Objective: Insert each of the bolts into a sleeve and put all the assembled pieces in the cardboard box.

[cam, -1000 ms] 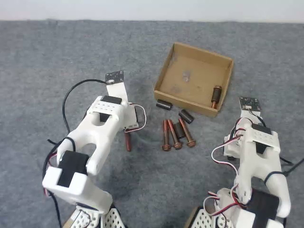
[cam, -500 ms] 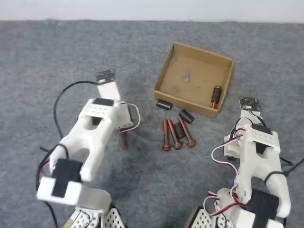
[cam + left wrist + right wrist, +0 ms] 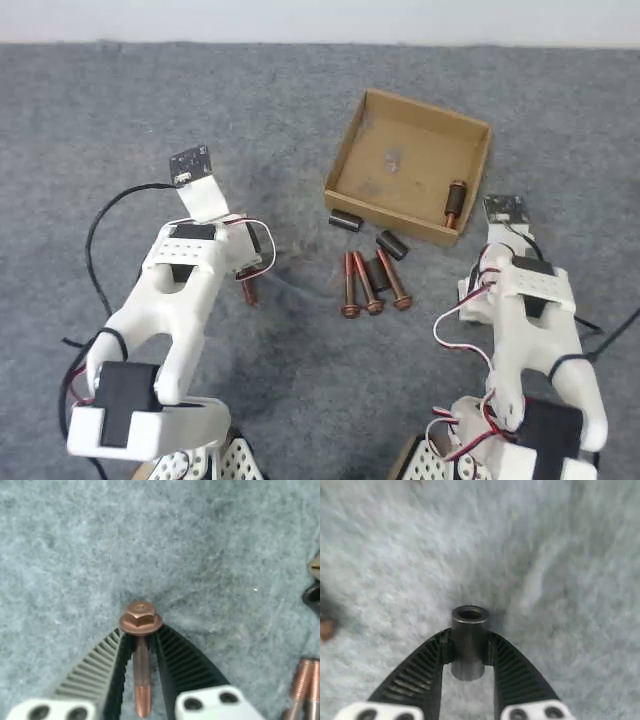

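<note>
Bolts of copper-coloured metal with hex heads lie near the open brown cardboard box (image 3: 390, 216). Three of these bolts (image 3: 366, 282) rest side by side on the grey carpet (image 3: 300, 100), just off the box's front wall, with their heads pointing away from it.

A fourth copper bolt (image 3: 140, 621) is held by the left gripper (image 3: 141, 632). Its ribbed black fingers (image 3: 112, 652) are clenched on the shank right beneath the head, and the threaded tip points back toward the wrist. In the high view this held bolt (image 3: 247, 289) sits below the white left arm (image 3: 185, 290), well apart from the box and out past its corner on that arm's side.

Three short black cylindrical sleeves lie loose by the box. One sleeve (image 3: 345, 221) is just beside the front wall, and a second sleeve (image 3: 392, 244) is near that same wall. A third sleeve (image 3: 376, 272) lies among the three loose bolts.

The right gripper (image 3: 469, 642) is clamped on a fourth black sleeve (image 3: 469, 627), with the open bore facing away from the wrist. The white right arm (image 3: 525, 310) stands near the box's front corner on its own side.

Inside the box, one assembled piece (image 3: 455, 203), a copper bolt in a dark sleeve, lies against the wall nearest the right arm.
</note>
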Motion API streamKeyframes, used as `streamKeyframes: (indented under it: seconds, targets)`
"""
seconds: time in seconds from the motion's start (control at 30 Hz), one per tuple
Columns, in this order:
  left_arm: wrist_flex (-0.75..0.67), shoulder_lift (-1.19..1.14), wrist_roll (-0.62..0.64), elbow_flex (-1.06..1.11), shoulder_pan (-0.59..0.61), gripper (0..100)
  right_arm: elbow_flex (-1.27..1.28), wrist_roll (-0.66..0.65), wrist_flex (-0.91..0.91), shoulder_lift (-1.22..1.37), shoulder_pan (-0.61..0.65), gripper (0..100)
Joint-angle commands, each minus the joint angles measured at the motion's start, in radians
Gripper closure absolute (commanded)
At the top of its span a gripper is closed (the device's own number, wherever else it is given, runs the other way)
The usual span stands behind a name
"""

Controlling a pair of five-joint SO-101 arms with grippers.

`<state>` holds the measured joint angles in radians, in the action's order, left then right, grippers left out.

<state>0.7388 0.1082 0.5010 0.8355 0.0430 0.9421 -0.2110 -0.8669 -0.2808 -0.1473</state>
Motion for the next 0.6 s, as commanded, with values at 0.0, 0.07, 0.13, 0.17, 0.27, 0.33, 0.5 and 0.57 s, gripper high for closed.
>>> streamKeyframes:
  seconds: [0.0,0.07,0.13,0.17,0.27,0.33,0.5,0.57]
  targets:
    - [-0.031,0.074,0.002,-0.012,0.018,99,-0.133,-0.015,0.019,-0.058,0.033,99.2]
    - [-0.031,0.074,0.002,-0.012,0.018,99,-0.173,-0.015,0.021,-0.058,0.039,99.2]
    - [-0.031,0.074,0.0,-0.012,0.018,99,-0.201,-0.012,0.022,-0.058,0.054,99.2]
    - [-0.031,0.074,0.0,-0.012,0.018,99,-0.209,-0.012,0.024,-0.058,0.064,99.2]
    - [-0.031,0.074,0.0,-0.012,0.018,99,-0.21,-0.012,0.084,-0.053,0.085,99.2]
    - [-0.031,0.074,0.0,-0.012,0.018,99,-0.21,-0.011,0.131,-0.045,0.085,99.2]
    - [-0.031,0.072,0.0,-0.012,0.018,99,-0.209,-0.009,0.243,-0.045,0.085,99.2]
    - [-0.031,0.071,-0.002,-0.012,0.018,99,-0.209,-0.009,0.289,-0.045,0.093,99.2]
